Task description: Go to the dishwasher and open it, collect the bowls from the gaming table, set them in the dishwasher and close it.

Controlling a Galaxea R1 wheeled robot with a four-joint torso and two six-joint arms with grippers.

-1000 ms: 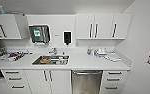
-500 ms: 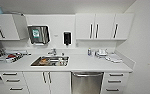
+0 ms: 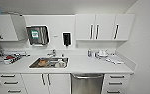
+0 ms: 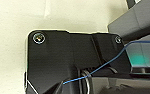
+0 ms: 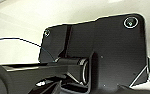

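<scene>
The dishwasher has a brushed steel front with one horizontal bar handle near its top. It is shut and sits under the white counter, right of the sink, low in the head view. The bowls and the gaming table are out of view. In both wrist views the robot's dark plate takes up much of the picture, with pale floor behind it.
A steel sink holds dishes. White wall cabinets hang above the counter, with a paper towel dispenser and a black soap dispenser on the wall. Drawers flank the dishwasher's right. A white wall closes the right side.
The whole kitchen has grown slightly larger and shifted in the head view, so the camera has moved a little closer. Nothing in the scene itself has moved.
</scene>
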